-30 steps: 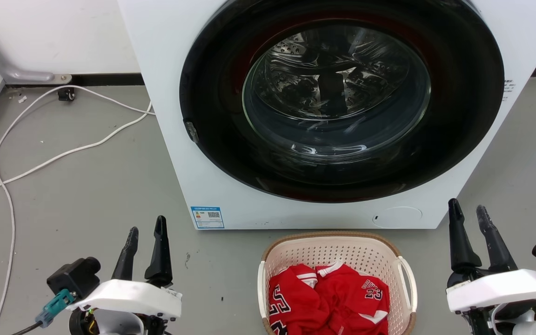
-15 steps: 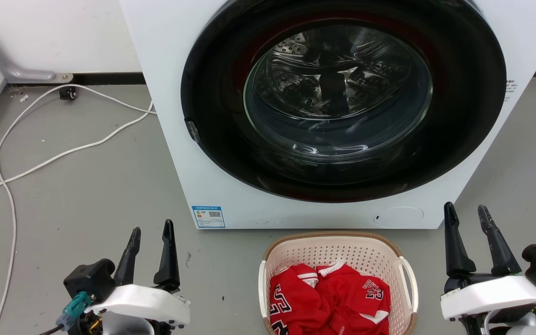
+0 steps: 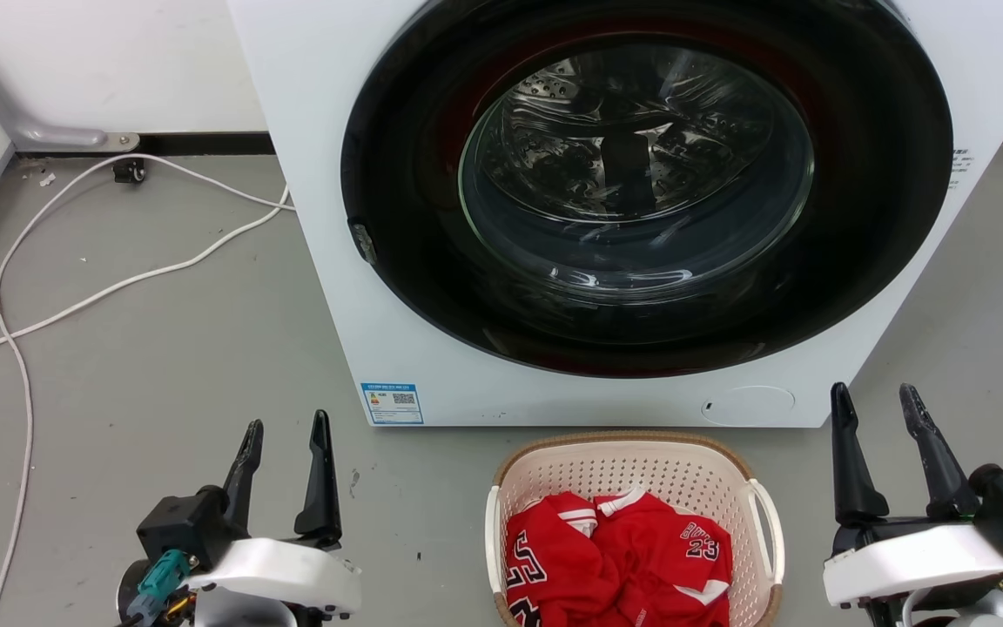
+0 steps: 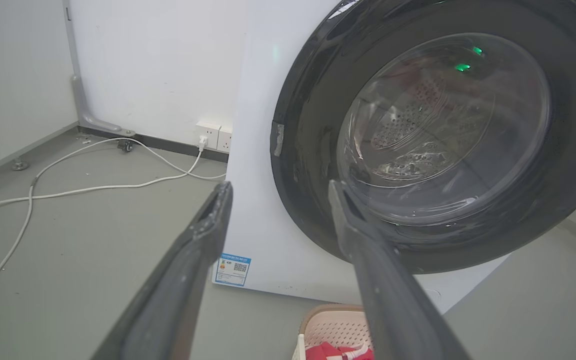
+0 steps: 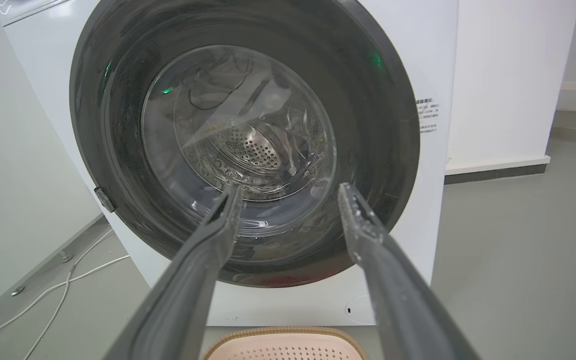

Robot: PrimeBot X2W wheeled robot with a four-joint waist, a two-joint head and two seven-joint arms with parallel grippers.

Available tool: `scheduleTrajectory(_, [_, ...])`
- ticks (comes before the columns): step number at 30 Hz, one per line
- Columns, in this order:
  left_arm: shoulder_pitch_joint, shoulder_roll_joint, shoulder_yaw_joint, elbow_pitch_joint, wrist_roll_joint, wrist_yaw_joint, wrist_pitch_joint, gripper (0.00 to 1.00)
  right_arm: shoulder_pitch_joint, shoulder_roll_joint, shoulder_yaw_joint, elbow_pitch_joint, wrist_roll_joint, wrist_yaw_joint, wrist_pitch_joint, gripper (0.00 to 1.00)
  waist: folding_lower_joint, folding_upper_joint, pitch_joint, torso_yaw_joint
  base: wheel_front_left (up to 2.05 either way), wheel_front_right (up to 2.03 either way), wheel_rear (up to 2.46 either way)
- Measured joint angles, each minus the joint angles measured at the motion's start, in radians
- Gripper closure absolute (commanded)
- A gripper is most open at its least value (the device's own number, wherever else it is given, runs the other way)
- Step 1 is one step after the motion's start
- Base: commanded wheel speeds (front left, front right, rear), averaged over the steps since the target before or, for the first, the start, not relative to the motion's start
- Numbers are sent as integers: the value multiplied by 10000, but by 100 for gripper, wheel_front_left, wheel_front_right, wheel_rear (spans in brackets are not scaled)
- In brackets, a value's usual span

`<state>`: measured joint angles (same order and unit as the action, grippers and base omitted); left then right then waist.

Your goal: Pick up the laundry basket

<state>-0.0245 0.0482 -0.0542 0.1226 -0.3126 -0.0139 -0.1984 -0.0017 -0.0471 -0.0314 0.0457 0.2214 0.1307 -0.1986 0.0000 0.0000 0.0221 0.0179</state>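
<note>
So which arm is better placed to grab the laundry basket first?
The right, probably. The right gripper is open and stands close beside the right loop handle of the laundry basket. The left gripper, also open, has a wider stretch of floor between it and the left handle.

The left gripper (image 4: 279, 184) is being held with dark fingers spread wide. A white washing machine (image 4: 268, 240) is being faced, the laundry basket (image 4: 333, 325) holding red cloth (image 4: 333, 353) being shown at its foot. White cables (image 4: 93, 189) are being trailed across grey floor (image 4: 68, 260).
</note>
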Motion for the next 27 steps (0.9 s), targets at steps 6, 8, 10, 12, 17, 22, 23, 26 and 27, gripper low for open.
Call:
scheduleTrajectory(6, [38, 0, -23, -31, 389, 23, -128, 0, 24, 0, -19, -12, -428, 0, -128, 0, 0, 0, -2, 4, 0, 0, 0])
scheduleTrajectory(8, [65, 2, -31, -31, 552, 52, -176, 0, 35, -2, -25, -13, -568, 0, -171, 0, 0, 0, -7, 0, 0, 0, 0])
scheduleTrajectory(10, [118, 2, -44, -31, 752, 58, -228, 0, 65, -2, -35, -15, -782, 0, -217, 0, 0, 0, -14, 7, 0, 0, 0])
scheduleTrajectory(12, [139, 2, -52, -36, 874, 61, -268, 0, 77, -2, -42, -15, -907, 0, -280, 0, 0, 0, -14, 18, 0, 0, 0])
scheduleTrajectory(17, [166, 4, -75, -54, 1181, 61, -353, 0, 136, -4, -67, -21, -1197, 0, -380, 0, 0, 0, -19, 56, 0, 0, 0])
scheduleTrajectory(22, [207, 6, -71, -71, 1442, 61, -453, 0, 178, -6, -69, -27, -1488, 2, -474, 0, 0, 0, -23, 57, 0, 0, 0])
scheduleTrajectory(23, [207, 6, -75, -79, 1496, 61, -481, 0, 180, -6, -77, -27, -1540, 2, -477, 0, 0, 0, -24, 54, 0, 0, 0])
scheduleTrajectory(26, [214, 8, -73, -94, 1618, 48, -523, 0, 184, -6, -75, -33, -1687, 2, -523, 0, 0, 0, -24, 39, 0, 0, 0])
scheduleTrajectory(27, [222, 8, -77, -100, 1666, 46, -529, 0, 186, -6, -71, -38, -1747, 2, -541, 0, 0, 0, -23, 33, 0, 0, 0])
